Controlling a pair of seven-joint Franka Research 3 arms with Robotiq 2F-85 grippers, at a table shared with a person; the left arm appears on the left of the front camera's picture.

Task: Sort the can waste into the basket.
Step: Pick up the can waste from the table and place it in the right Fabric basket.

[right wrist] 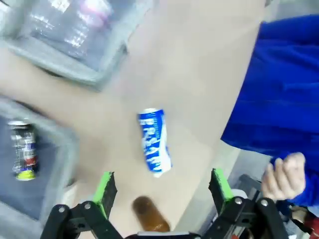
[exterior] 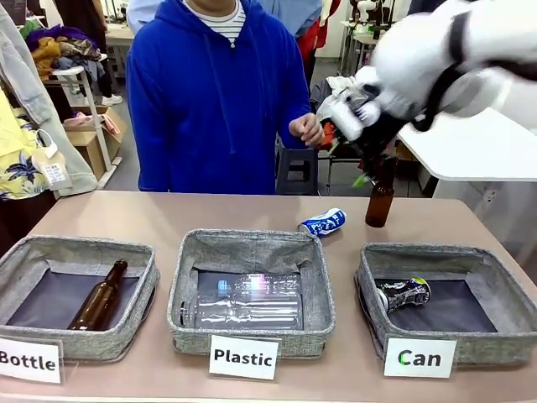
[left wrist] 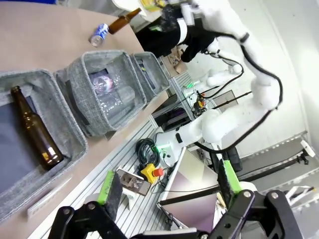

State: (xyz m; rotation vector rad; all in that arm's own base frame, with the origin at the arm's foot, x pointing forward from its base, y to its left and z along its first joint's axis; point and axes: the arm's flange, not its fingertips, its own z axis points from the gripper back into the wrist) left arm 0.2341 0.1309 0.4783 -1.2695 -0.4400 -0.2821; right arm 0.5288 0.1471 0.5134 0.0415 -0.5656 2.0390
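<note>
Front view: basket signed "Can", lower right, one dark can inside; blue can on table, centre.
Left wrist view: left gripper, bottom, spread, empty.
Right wrist view: right gripper, bottom, spread, empty.

Upright bottle near blue can

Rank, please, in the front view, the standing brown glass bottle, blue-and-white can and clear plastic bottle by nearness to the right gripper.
1. Standing brown glass bottle, just below right gripper.
2. Blue-and-white can, lying beside it.
3. Clear plastic bottle, middle basket.
</note>
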